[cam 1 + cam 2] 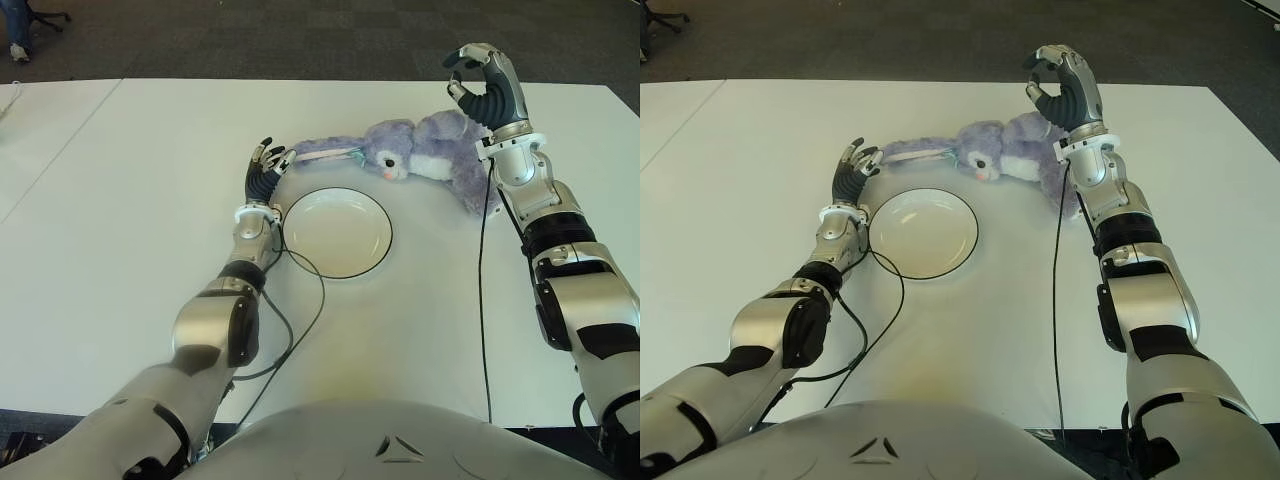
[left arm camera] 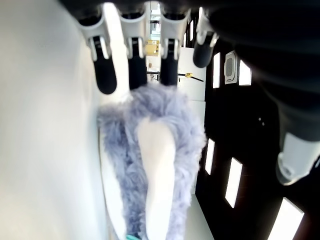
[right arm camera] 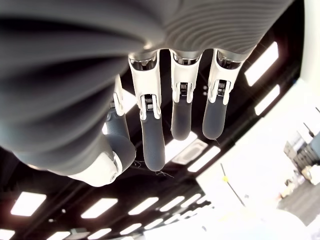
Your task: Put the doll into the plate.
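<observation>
Reach/pre-grasp step, nothing lifted yet as we read it. The doll (image 1: 425, 150) lies flat on the table (image 1: 120, 200), stretched between our two hands, with its long ear (image 1: 320, 150) running out toward the left hand (image 1: 268, 168) and its body under and just inboard of the right hand (image 1: 487, 90). The plate (image 1: 337, 232) sits just right of the left wrist, near side of the doll, empty. In the left wrist view the fingers (image 2: 106, 75) are extended and spread, with the ear tip right at them but not clamped; from the eye views we can't tell whether they touch the fur or only hover. So we call the left hand open, holding nothing. The right hand is raised above the doll's rump end, fingers loosely curled in the air, and its wrist view shows only ceiling lights past them, so it grips nothing either. Next move, in our judgement: the left hand closes on the ear, or the right drops onto the body, then lifts and carries the doll toward us over the plate. The floppy ear grip will let the body dangle, so the body needs centring over the plate before release.
</observation>
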Robot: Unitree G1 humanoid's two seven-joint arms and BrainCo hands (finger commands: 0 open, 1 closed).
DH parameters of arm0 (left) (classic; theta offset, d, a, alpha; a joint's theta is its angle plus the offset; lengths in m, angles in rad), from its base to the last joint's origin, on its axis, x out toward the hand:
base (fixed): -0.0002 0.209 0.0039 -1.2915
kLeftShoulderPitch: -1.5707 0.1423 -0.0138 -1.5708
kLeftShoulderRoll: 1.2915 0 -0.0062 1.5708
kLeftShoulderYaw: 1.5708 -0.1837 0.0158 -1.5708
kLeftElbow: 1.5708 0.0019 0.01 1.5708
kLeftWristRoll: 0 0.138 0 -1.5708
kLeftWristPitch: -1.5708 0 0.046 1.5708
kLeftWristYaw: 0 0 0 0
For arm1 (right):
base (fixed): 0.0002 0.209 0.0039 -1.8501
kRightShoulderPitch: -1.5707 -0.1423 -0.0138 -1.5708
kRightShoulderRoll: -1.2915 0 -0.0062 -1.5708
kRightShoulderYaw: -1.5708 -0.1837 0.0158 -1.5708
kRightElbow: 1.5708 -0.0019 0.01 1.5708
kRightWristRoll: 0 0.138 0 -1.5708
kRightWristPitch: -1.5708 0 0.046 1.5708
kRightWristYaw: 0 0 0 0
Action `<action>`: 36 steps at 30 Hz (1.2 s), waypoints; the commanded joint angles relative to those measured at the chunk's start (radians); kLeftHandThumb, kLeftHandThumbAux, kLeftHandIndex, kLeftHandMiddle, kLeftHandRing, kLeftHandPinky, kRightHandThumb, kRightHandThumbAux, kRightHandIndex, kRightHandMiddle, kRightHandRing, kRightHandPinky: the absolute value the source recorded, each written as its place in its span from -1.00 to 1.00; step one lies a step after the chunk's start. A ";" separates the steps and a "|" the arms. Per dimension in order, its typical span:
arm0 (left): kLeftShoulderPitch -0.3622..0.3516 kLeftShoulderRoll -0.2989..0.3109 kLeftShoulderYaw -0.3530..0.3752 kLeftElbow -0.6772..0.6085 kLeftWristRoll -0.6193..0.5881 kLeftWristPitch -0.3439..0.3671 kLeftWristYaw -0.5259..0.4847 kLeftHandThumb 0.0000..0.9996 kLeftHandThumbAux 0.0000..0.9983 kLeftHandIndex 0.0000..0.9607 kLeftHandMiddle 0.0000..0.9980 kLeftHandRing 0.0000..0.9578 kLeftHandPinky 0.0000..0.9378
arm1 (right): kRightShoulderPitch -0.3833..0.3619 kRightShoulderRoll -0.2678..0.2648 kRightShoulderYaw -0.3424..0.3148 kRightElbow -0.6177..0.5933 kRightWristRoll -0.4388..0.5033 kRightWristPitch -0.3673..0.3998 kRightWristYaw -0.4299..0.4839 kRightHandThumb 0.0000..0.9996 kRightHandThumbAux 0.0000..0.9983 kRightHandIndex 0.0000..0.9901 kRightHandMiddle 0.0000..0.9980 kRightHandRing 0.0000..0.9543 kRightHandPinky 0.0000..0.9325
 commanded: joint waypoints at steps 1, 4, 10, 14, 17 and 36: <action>0.121 -0.027 -0.004 0.088 0.005 0.095 0.001 -1.00 0.13 -0.75 -0.55 -0.49 -0.47 | 0.025 0.009 -0.010 -0.052 -0.006 0.001 -0.003 0.44 0.42 -0.11 0.75 0.85 0.92; 0.121 -0.027 -0.005 0.088 0.005 0.095 0.000 -1.00 0.14 -0.75 -0.55 -0.49 -0.47 | 0.032 0.010 -0.011 -0.077 -0.013 0.006 -0.005 0.44 0.42 -0.11 0.75 0.85 0.92; 0.121 -0.029 -0.001 0.088 0.000 0.094 -0.005 -1.00 0.15 -0.74 -0.55 -0.49 -0.49 | 0.043 0.005 -0.007 -0.110 -0.044 0.007 -0.017 0.44 0.42 -0.11 0.74 0.85 0.93; 0.120 -0.029 0.004 0.087 -0.005 0.093 -0.009 -1.00 0.15 -0.74 -0.55 -0.50 -0.51 | 0.054 0.003 0.000 -0.120 -0.055 0.003 0.000 0.44 0.42 -0.11 0.74 0.84 0.93; 0.119 -0.029 0.006 0.088 -0.007 0.095 -0.011 -1.00 0.16 -0.73 -0.54 -0.49 -0.45 | 0.057 0.000 0.003 -0.121 -0.055 0.003 0.021 0.44 0.42 -0.11 0.74 0.84 0.91; 0.121 -0.025 -0.003 0.088 0.006 0.094 0.004 -1.00 0.16 -0.76 -0.53 -0.48 -0.48 | 0.042 -0.119 0.116 -0.123 -0.025 -0.082 0.557 -0.68 -0.12 -1.00 -1.00 -1.00 -1.00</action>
